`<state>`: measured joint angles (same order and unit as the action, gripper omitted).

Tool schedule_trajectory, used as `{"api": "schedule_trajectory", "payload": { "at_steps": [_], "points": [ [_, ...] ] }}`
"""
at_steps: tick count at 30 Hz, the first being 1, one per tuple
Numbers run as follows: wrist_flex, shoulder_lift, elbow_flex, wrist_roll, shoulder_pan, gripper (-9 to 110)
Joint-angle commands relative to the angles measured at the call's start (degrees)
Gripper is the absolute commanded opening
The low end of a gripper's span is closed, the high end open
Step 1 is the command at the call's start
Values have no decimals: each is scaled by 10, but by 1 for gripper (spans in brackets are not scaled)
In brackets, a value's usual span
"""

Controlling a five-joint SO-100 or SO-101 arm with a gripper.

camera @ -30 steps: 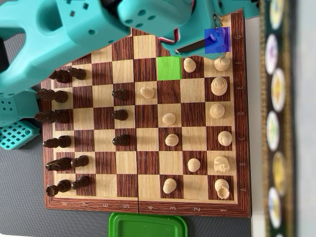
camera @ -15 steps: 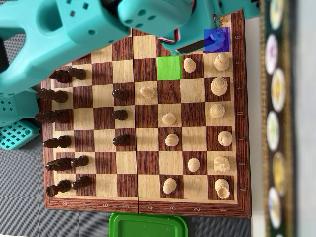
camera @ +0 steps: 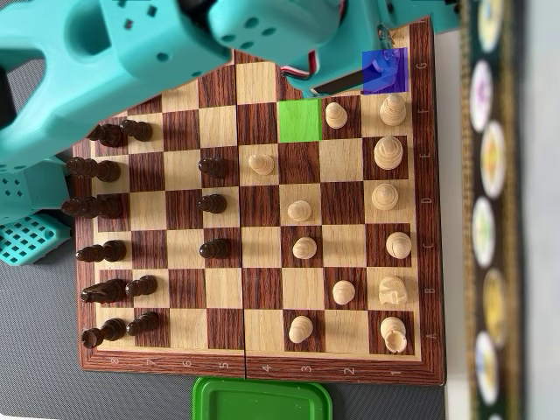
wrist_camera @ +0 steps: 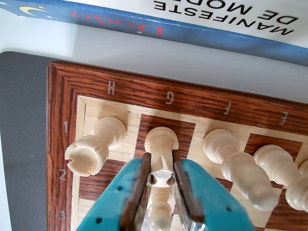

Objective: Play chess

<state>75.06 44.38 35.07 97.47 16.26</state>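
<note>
So the piece in play is a pale wooden knight (wrist_camera: pixel 161 161), light cream with a round base, sitting on the dark G1 square near the middle of the wrist view, base pointing toward the board's (wrist_camera: pixel 144 86) lettered edge. The teal end effector (wrist_camera: pixel 161 180) comes up from the bottom of that frame and its two fingers (wrist_camera: pixel 137 190) are pressed against the knight's sides, so it's clamped on it. To the left of it in that view a pale rook (wrist_camera: pixel 94 147) stands on H1, and more pale pieces (wrist_camera: pixel 238 163) line up to the right.

In the overhead view the same spot sits under a blue tint (camera: pixel 385 70) at the upper right, partly hidden by the arm (camera: pixel 131 52), so it's hard to say if the piece has left the square. A green highlighted square (camera: pixel 299 120) sits upper middle.

Versus half a second back, nothing on the board seems to have shifted.
</note>
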Motion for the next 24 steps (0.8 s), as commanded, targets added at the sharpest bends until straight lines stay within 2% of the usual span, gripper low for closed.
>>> {"api": "schedule_trajectory", "payload": {
  "at_steps": [1, 16, 24],
  "points": [
    [1, 47, -18, -4, -7, 6],
    [1, 121, 31, -4, -7, 6],
    [-3, 202, 138, -4, -7, 6]
  ]
}}
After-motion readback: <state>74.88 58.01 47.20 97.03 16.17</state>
